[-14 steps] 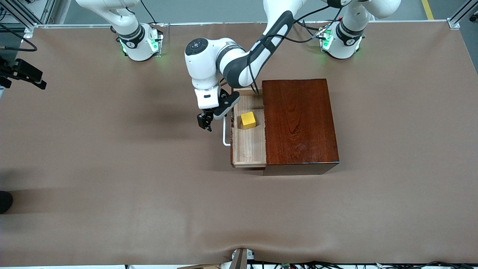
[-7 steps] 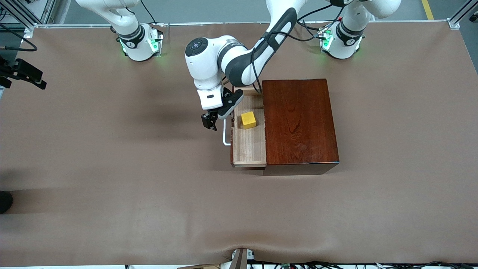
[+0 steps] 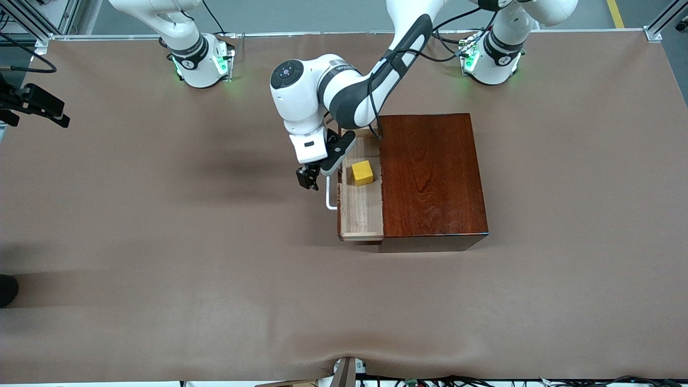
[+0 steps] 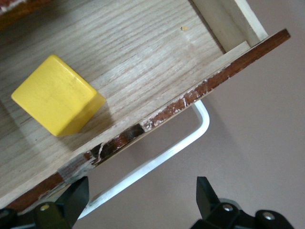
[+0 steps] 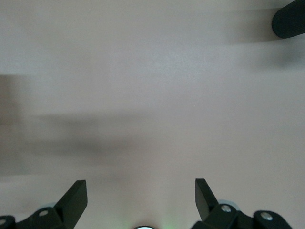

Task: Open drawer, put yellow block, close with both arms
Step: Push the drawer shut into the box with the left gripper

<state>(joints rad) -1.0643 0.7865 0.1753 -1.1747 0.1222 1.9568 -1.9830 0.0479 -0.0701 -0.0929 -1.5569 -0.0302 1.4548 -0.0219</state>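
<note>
The left hand point(image 3: 310, 180), fingers spread, has nudged the white-handled light-wood drawer point(image 3: 361, 212) slightly inward, small yellow cube point(image 3: 362, 173) inside; closing begins. Right hand point(image 5: 138, 202) waits released.

Even, soft light falls from overhead on the brown table point(image 3: 161, 242), leaving only faint smudged shadows under the arm and a narrow dark band along the box point(image 3: 432, 174) edge nearest the front camera. The box top shows mild sheen. The right wrist view is hazy and washed out; the yellow block point(image 4: 57, 95) looks crisp.
</note>
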